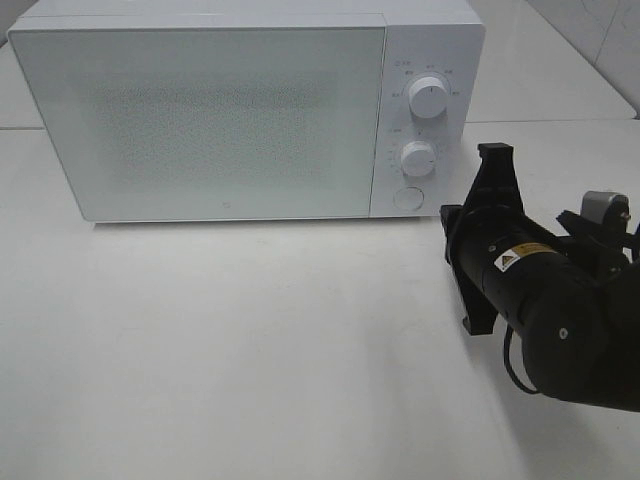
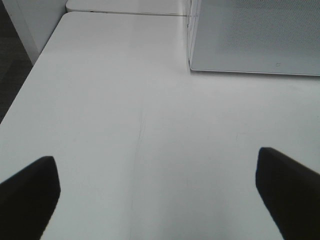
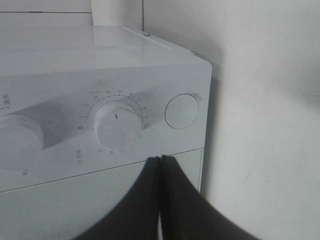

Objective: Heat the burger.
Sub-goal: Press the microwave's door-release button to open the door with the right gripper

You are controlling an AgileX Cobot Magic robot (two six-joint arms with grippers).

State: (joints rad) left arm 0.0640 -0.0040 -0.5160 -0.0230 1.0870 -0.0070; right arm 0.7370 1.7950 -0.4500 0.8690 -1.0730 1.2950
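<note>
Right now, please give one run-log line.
microwave door: shut | burger: not visible | left gripper: open, over table | right gripper: shut, near round button

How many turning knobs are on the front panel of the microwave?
2. The upper knob sits near the top of the microwave panel; the lower knob is directly beneath it, above a flat round button. None seems hidden.

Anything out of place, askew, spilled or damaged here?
Nothing looks spilled, askew or damaged. The microwave stands upright with its door shut. One oddity: no burger shows in any view, and the frosted door hides the inside.
</note>
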